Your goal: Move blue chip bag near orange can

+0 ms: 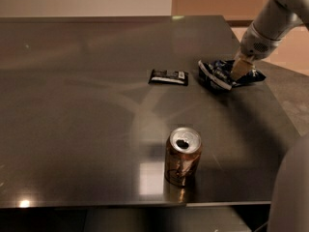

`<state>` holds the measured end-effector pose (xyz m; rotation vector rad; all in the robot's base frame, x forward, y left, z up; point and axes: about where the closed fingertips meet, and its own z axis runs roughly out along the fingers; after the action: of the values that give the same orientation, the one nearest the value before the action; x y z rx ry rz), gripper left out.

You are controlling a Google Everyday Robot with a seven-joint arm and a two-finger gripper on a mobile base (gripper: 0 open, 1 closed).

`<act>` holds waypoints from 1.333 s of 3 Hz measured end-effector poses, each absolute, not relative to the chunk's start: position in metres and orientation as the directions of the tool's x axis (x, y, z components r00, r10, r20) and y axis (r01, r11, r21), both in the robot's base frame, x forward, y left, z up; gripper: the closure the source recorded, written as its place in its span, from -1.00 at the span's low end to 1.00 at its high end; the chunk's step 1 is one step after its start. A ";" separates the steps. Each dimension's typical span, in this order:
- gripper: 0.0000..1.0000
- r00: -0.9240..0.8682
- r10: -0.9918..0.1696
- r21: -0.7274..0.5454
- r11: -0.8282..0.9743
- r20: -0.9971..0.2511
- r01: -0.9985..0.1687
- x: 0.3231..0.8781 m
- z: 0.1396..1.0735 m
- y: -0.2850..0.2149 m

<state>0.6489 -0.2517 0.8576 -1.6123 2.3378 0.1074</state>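
The blue chip bag (217,74) is a crinkled dark-blue foil bag lying at the table's right side, near the far right edge. My gripper (240,69) comes down from the upper right on a pale arm. It is shut on the bag's middle, and the foil bunches around its tan fingers (237,65). The orange can (183,156) stands upright near the table's front edge, its silver top and dark drinking hole showing. It is well in front of the bag and a little to the left.
A small flat black packet (168,77) lies just left of the bag. The dark glossy table (72,129) ends close in front of the can and just right of the bag. A pale part of my body (292,192) fills the lower right corner.
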 end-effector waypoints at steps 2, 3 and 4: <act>1.00 -0.245 -0.912 -0.085 0.287 -0.329 -0.954 0.583 0.893 -0.227; 1.00 -0.212 -0.915 -0.065 0.248 -0.342 -0.967 0.547 0.904 -0.215; 1.00 -0.184 -0.917 -0.030 0.208 -0.354 -0.978 0.510 0.910 -0.202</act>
<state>0.5100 -0.2023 0.9102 -1.7849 2.1919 0.2930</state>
